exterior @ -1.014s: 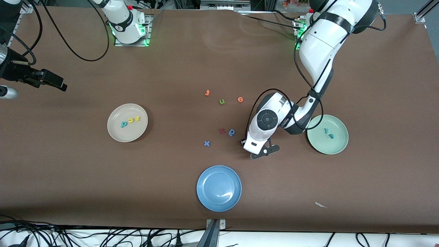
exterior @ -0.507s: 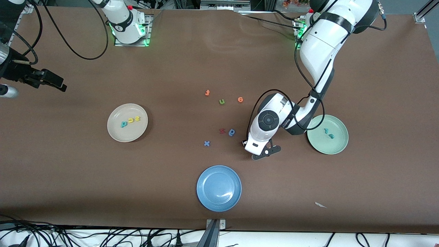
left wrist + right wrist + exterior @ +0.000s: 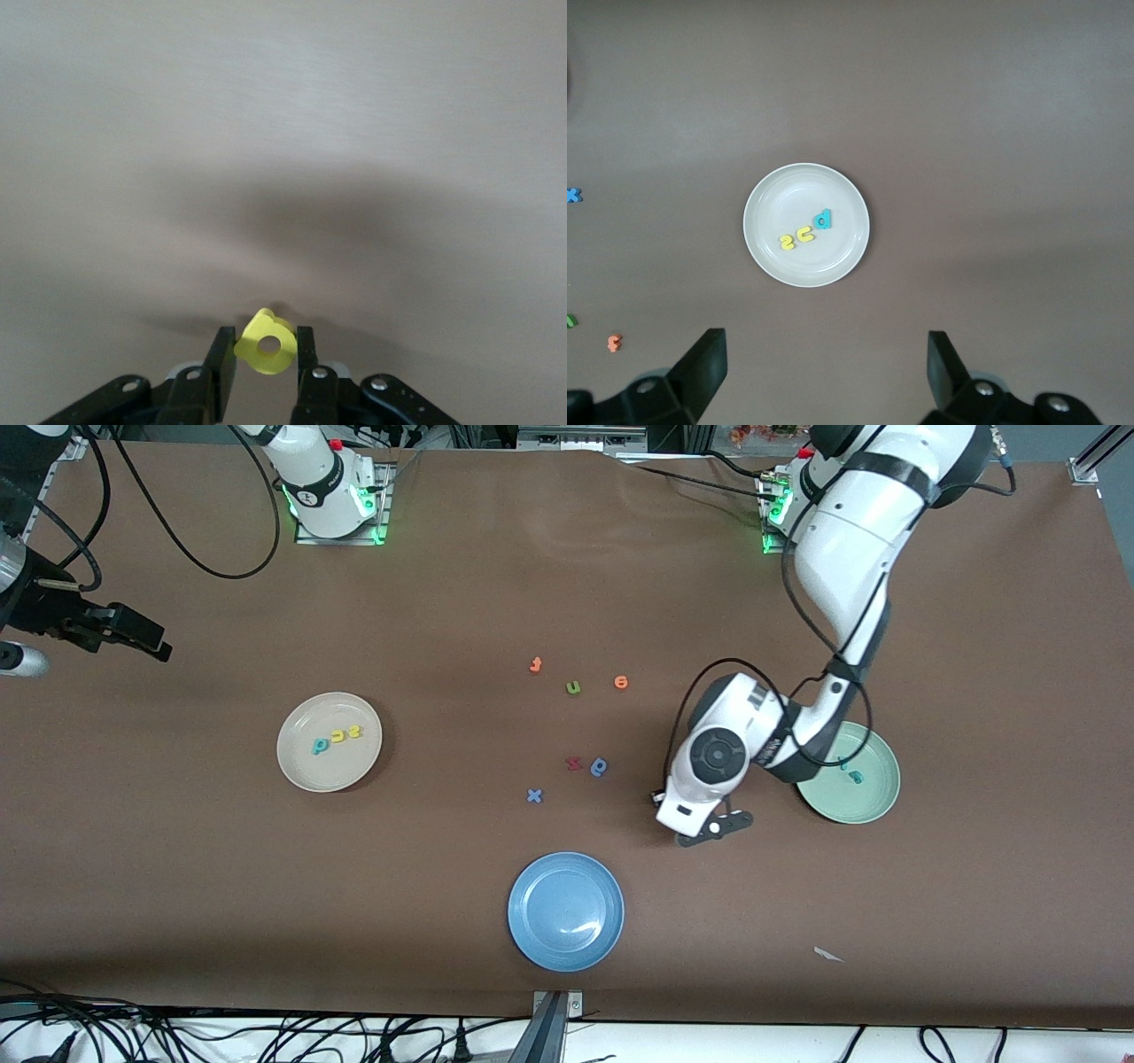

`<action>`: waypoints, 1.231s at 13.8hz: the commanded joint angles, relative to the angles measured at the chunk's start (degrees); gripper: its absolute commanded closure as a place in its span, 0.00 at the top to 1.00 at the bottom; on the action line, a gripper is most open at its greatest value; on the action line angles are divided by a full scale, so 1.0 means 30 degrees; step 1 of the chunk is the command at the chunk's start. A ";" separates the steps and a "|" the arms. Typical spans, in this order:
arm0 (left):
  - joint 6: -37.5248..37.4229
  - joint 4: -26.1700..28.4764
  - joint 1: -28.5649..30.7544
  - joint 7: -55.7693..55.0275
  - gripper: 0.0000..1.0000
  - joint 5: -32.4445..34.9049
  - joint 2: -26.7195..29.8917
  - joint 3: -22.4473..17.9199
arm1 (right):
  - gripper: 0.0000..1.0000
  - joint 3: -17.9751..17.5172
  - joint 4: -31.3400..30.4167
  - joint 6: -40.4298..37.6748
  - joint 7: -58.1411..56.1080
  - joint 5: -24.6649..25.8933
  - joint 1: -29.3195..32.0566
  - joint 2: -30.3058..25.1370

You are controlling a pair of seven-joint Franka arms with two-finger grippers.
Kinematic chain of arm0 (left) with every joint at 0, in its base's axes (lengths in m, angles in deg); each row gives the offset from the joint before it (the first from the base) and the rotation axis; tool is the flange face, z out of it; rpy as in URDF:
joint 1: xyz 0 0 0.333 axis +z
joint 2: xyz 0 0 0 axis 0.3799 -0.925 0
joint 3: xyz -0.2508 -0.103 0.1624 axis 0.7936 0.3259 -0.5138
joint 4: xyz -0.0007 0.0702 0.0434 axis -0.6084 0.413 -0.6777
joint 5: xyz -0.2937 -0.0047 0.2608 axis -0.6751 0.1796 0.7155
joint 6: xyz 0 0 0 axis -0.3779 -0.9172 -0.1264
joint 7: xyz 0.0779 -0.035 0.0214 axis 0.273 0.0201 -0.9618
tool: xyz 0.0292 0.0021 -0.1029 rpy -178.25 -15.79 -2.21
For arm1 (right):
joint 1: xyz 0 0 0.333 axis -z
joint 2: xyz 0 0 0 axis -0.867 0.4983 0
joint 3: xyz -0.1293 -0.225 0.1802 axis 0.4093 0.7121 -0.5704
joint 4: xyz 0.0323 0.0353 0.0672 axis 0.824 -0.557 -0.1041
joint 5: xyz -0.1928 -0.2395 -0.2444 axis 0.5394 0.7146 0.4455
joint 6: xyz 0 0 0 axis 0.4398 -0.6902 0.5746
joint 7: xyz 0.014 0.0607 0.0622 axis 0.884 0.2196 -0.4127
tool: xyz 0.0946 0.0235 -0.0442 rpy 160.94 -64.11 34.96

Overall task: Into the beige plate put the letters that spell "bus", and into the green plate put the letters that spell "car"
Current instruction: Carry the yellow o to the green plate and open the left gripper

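Note:
My left gripper (image 3: 266,341) is shut on the yellow a (image 3: 252,339) and hangs over bare table beside the green plate (image 3: 873,802). The left arm covers part of that plate, which holds a teal c (image 3: 855,777) and a thin teal r (image 3: 842,762). Toward the right arm's end, the beige plate (image 3: 301,771) holds the teal d (image 3: 319,746), yellow u (image 3: 337,736) and yellow s (image 3: 354,732). High over that beige plate (image 3: 766,252), my right gripper (image 3: 824,354) waits, open and holding nothing.
A blue plate (image 3: 545,939) sits nearest the front camera. Loose letters lie mid-table: orange t (image 3: 535,664), olive u (image 3: 573,686), orange e (image 3: 621,682), red z (image 3: 574,763), dark blue looped letter (image 3: 600,766), blue x (image 3: 533,795). A paper scrap (image 3: 828,954) lies near the front edge.
The left arm has carried the yellow a away from the loose letters toward the green plate, now covering more of that plate. The right arm has not moved.

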 commanded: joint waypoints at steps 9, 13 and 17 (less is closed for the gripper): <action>0.3276 1.0748 0.7233 1.0042 0.19 0.0390 0.7949 0.0085 | 1.00 -0.0047 -0.0143 -0.0506 -0.0284 0.0288 0.0097 -0.0420; 0.3903 1.1462 0.8085 1.0103 1.00 0.0478 0.8247 0.0114 | 1.00 -0.0077 -0.0114 -0.0477 -0.0342 0.0288 0.0097 -0.0391; 0.1507 0.9739 0.8144 1.0160 1.00 0.0478 0.8364 0.0026 | 1.00 -0.0106 -0.0113 -0.0476 -0.0313 0.0287 0.0039 -0.0391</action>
